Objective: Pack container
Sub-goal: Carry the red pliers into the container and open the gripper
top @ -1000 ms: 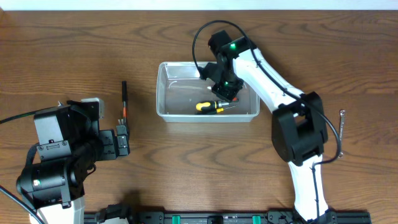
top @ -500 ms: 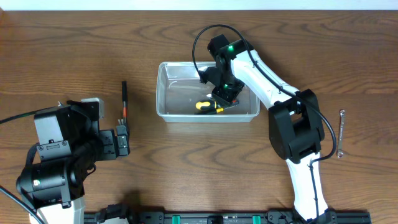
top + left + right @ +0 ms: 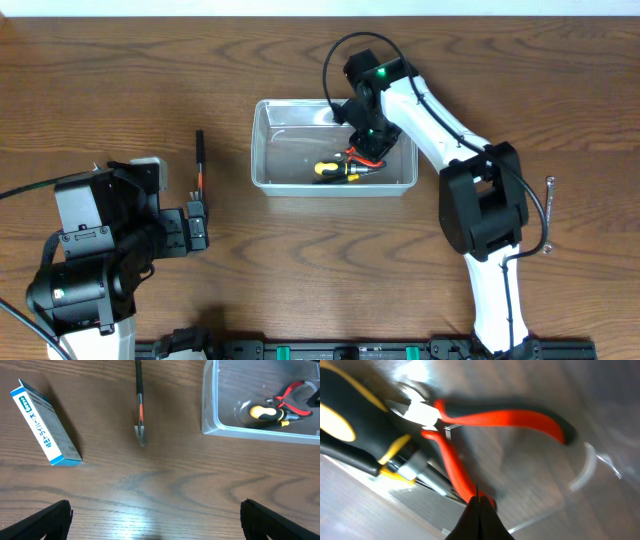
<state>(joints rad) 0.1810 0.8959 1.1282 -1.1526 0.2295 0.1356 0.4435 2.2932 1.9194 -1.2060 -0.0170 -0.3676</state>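
Observation:
The clear plastic container (image 3: 262,150) stands mid-table; it also shows in the left wrist view (image 3: 210,405). Inside it lie a yellow-and-black screwdriver (image 3: 333,171) (image 3: 264,412) (image 3: 345,425) and red-handled pliers (image 3: 357,156) (image 3: 292,395) (image 3: 490,417), touching each other. My right gripper (image 3: 366,140) (image 3: 478,510) is shut and empty, its tips just above one plier handle inside the container. My left gripper (image 3: 197,228) (image 3: 160,522) is open and empty, high over bare table to the left of the container.
A thin black tool with an orange band (image 3: 199,160) (image 3: 139,407) lies left of the container. A blue-and-white box (image 3: 46,422) lies further left. A metal wrench (image 3: 549,215) lies at the far right.
My right gripper has shifted slightly to the right inside the container. The red pliers now show lying beside the screwdriver. The left arm has not moved.

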